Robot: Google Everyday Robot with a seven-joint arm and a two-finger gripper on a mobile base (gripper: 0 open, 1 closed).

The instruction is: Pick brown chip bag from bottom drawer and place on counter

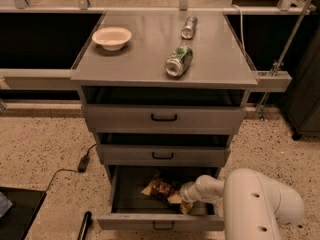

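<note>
The brown chip bag (159, 188) lies inside the open bottom drawer (160, 222), near its middle, with a dark brown centre and tan-yellow corners. My gripper (184, 200) reaches into the drawer from the right on the white arm (250, 204). It sits at the bag's right end, down against the tan corner. The arm hides the drawer's right part. The counter (145, 59) is the grey top of the cabinet above.
On the counter stand a white bowl (112, 37) at the back left, a green can (178, 61) lying on its side, and a silver can (188, 27) behind it. The two upper drawers are slightly open. A black cable (82, 161) lies on the floor at the left.
</note>
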